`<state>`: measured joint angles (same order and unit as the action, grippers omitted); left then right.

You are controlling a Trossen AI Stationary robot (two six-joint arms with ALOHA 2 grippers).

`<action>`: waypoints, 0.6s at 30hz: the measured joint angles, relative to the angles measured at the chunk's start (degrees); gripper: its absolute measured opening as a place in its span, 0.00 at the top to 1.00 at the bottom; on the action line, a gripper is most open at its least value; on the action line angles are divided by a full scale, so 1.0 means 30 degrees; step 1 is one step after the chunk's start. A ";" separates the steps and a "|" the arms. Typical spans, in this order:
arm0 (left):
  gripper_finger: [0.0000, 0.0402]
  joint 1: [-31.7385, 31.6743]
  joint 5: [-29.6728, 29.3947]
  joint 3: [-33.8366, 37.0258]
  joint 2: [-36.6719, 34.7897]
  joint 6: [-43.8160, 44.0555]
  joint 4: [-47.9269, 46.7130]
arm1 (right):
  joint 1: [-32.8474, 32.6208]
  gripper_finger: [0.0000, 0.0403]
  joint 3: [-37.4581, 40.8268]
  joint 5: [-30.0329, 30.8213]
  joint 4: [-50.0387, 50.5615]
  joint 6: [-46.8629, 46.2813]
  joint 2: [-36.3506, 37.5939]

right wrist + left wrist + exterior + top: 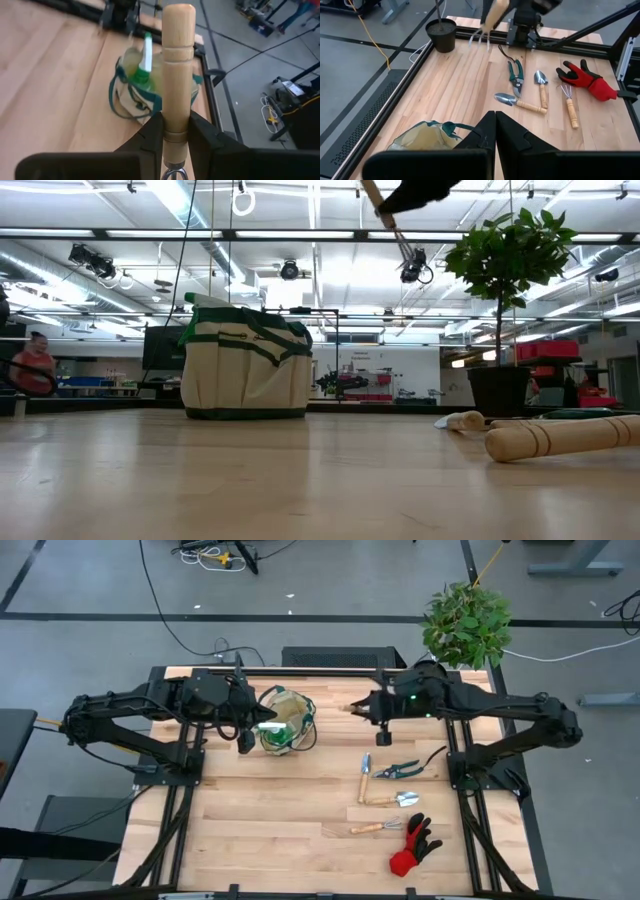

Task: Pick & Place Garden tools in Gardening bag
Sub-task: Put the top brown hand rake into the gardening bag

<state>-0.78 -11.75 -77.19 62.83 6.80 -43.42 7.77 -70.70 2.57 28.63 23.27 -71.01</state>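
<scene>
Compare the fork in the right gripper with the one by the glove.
The held fork is clamped in the right gripper, off the table; the loose fork lies flat on the table, ungripped. The held fork is nearer the bag; the loose fork is beside the glove. Both have wooden handles and metal prongs. The left gripper waits by the bag.

Bright overhead light, blurred foreground.

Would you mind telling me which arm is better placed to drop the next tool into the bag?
The right: its gripper is shut on the wooden-handled tool above the table near the bag.
</scene>
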 joint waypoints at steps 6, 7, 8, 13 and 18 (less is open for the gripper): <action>0.96 0.0000 0.0001 0.0000 0.0000 0.0008 0.0008 | -0.0060 0.84 0.0000 -0.0101 0.0005 -0.1210 0.1275; 0.96 0.0000 0.0001 0.0000 0.0000 0.0008 0.0016 | -0.0093 0.84 0.0000 -0.0095 -0.0032 -0.1353 0.1498; 0.96 0.0000 0.0001 0.0000 0.0000 0.0008 0.0016 | -0.0140 0.84 0.0000 -0.0115 -0.0022 -0.1478 0.1732; 0.96 0.0000 0.0001 0.0000 0.0000 0.0016 0.0050 | -0.0415 0.84 0.0000 -0.0197 -0.0032 -0.2055 0.2757; 0.96 0.0000 0.0001 0.0000 0.0000 0.0016 0.0052 | -0.0670 0.84 0.0000 -0.0226 -0.0120 -0.3050 0.3627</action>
<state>-0.78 -11.75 -77.19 62.83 6.85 -43.27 5.76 -70.70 1.89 28.27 14.12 -60.13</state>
